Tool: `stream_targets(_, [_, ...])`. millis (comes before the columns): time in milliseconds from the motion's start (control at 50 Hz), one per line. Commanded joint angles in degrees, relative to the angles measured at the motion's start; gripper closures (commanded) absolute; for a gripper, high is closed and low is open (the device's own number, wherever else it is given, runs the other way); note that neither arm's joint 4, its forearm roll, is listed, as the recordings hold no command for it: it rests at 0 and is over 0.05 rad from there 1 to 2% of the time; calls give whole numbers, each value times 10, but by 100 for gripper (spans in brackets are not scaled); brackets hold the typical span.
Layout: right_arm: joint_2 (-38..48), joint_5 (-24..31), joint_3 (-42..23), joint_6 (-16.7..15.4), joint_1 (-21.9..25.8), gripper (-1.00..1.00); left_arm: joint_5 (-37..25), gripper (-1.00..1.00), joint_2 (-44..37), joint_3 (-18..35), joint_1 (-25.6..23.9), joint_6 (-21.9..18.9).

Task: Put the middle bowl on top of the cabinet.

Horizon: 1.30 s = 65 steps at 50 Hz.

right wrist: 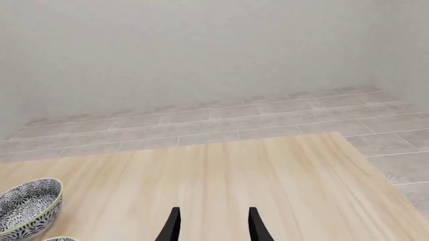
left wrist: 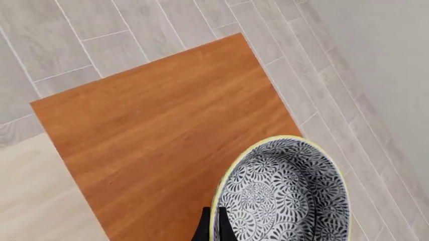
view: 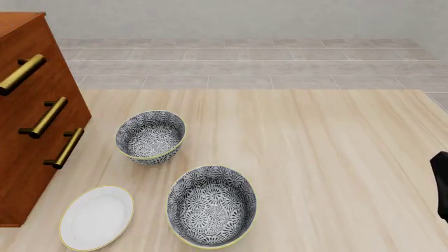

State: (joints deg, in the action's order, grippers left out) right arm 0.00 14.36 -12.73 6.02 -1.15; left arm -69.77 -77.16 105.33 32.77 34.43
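In the left wrist view, my left gripper [left wrist: 216, 223] is shut on the yellow rim of the middle bowl [left wrist: 285, 196], a deep bowl with a blue-and-white floral pattern. The bowl hangs above the reddish-brown top of the cabinet [left wrist: 161, 130], near one of its edges. The front view shows the cabinet [view: 31, 121] at the table's left with three brass handles. Neither the held bowl nor the left arm appears there. My right gripper [right wrist: 214, 223] is open over bare table with nothing between its fingers.
Two matching floral bowls stand on the table, one [view: 150, 136] near the cabinet and one [view: 211, 205] closer to the front edge. A flat white plate [view: 96, 217] lies by the cabinet's base. Part of the right arm [view: 441, 184] shows at the right edge.
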Motion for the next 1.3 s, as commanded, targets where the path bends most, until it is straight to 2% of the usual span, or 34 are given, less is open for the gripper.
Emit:
stream_targets(20, [0,-1,1,0,-1,-100,0,100,-5,-3,12,-1])
stream_targets(960, [0,1,-2,0,-4,-100,6,100,-14,-13,47,-6])
stream_targets(1300, [0,4,-3,-3,-2,-100,23,100,-14,-44,58,-16])
